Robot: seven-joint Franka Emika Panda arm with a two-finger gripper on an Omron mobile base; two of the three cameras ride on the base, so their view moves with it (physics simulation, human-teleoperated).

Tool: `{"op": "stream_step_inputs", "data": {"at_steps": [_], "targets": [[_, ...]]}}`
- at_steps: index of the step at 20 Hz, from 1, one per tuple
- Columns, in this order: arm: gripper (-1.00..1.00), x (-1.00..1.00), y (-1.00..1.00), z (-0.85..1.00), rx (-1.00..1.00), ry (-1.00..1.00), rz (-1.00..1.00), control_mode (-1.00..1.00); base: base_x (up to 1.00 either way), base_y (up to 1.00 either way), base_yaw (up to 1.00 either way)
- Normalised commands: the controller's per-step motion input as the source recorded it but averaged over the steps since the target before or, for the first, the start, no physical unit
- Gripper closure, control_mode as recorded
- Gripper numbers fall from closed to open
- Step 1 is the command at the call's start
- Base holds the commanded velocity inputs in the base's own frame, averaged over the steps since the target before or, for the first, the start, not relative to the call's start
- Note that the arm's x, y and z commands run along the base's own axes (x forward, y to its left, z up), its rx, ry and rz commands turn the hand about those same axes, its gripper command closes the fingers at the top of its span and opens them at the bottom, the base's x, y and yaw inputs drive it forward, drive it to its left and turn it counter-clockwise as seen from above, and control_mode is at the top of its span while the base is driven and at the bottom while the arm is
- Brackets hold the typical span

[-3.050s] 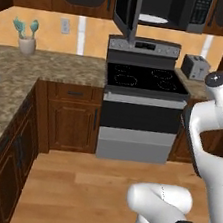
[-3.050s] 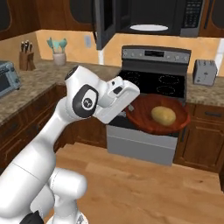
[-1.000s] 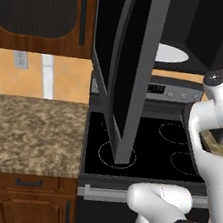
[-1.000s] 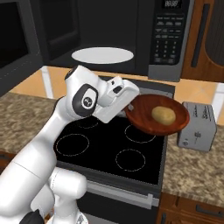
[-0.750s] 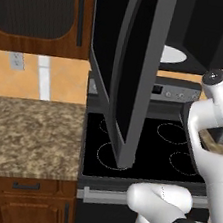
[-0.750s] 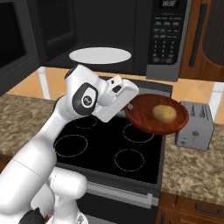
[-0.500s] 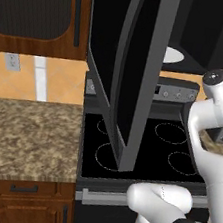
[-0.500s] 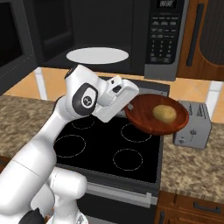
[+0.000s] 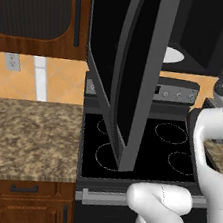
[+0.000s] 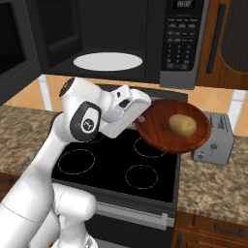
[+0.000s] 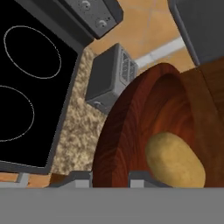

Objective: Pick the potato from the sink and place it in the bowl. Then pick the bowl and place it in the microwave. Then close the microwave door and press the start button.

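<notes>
While my gripper [image 10: 139,118] clamps the bowl [image 10: 164,137] rim, the potato [image 10: 182,124] rests inside, below the open microwave [image 10: 140,43].

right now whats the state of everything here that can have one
microwave door: swung wide open
microwave: cavity open, white turntable bare
bowl: held up in front of the counter, potato inside
potato: resting in the bowl
gripper: shut on the bowl's rim
stove: burners bare
toaster: slots look empty
</notes>
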Motion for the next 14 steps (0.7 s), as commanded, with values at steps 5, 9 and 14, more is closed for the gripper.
{"op": "stream_step_inputs", "data": {"at_steps": [5, 9, 14], "targets": [[1.0, -0.56, 0.2, 0.13, -0.08, -0.18, 0.25, -1.0, 0.0, 0.0, 0.0], [1.0, -0.3, 0.22, 0.2, -0.05, -0.14, 0.32, -1.0, 0.0, 0.0, 0.0], [1.0, -0.05, 0.14, 0.34, 0.0, -0.08, 0.38, -1.0, 0.0, 0.0, 0.0]]}}
